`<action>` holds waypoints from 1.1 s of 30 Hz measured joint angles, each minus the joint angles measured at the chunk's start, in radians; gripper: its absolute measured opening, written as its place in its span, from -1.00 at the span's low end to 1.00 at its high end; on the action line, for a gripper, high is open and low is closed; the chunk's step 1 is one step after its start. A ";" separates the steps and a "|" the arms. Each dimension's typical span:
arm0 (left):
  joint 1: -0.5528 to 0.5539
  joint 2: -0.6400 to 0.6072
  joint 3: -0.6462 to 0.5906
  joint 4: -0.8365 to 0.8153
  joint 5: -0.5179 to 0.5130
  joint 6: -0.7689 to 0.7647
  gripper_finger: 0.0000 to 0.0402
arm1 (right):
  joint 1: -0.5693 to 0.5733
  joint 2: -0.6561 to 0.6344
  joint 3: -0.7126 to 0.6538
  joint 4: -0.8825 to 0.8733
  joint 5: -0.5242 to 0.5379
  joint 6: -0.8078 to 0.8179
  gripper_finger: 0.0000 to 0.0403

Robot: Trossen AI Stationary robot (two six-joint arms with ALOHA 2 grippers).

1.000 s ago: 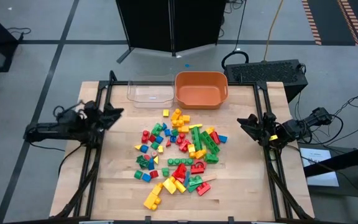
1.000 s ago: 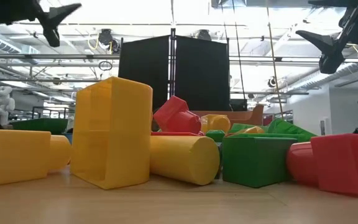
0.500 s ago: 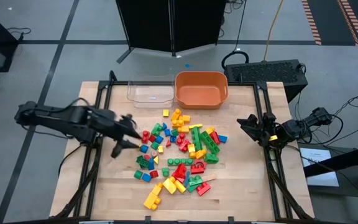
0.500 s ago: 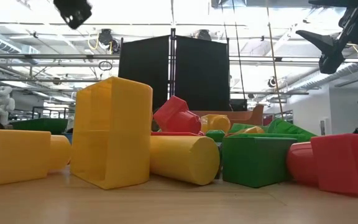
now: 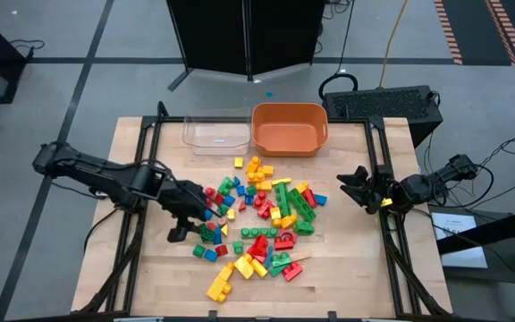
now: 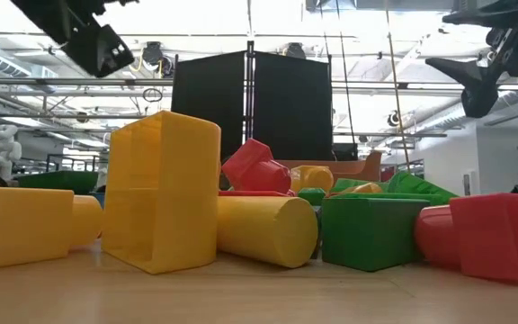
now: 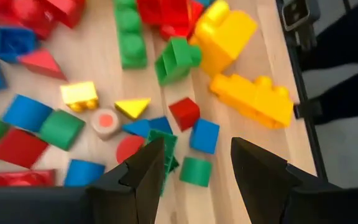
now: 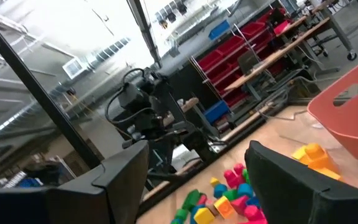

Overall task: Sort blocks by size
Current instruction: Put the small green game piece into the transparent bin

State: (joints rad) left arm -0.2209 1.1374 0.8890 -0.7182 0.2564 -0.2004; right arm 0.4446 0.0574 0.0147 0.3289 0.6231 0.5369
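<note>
The left gripper (image 5: 189, 217), fingers parted and holding nothing, hangs over the left fringe of the blocks (image 5: 257, 219), above a small green block (image 7: 196, 171) and a blue cube (image 7: 204, 135). The blocks lie heaped in the middle of the desk (image 5: 347, 277). Along the desk's far edge stand a clear tray (image 5: 215, 134) and an orange tub (image 5: 290, 128). The right gripper (image 5: 356, 186) waits partly open and empty near the desk's right edge
</note>
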 joint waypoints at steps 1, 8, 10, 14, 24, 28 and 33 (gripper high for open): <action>-0.005 0.017 0.000 -0.003 0.002 0.000 -0.07 | 0.000 0.000 0.000 -0.006 0.000 0.000 0.29; -0.032 0.124 0.000 0.003 0.002 0.024 -0.07 | 0.000 0.000 0.000 -0.038 0.000 0.000 0.29; -0.032 0.152 0.000 0.004 -0.068 0.025 -0.07 | 0.000 0.000 0.000 -0.043 0.000 0.000 0.29; -0.031 0.200 -0.001 0.052 -0.248 -0.016 -0.07 | 0.000 0.000 0.000 -0.055 0.000 0.000 0.29; -0.034 0.228 -0.001 0.107 -0.259 -0.186 -0.07 | 0.000 0.000 0.000 -0.072 0.001 0.000 0.29; -0.034 0.226 -0.001 0.106 -0.261 -0.186 -0.07 | 0.000 0.000 0.000 -0.075 0.001 -0.001 0.29; -0.033 0.226 -0.001 0.104 -0.240 -0.161 -0.07 | 0.000 0.000 0.000 -0.101 0.001 -0.001 0.29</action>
State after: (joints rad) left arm -0.2541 1.3636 0.8883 -0.6144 0.0164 -0.3618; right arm 0.4446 0.0571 0.0147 0.2275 0.6239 0.5356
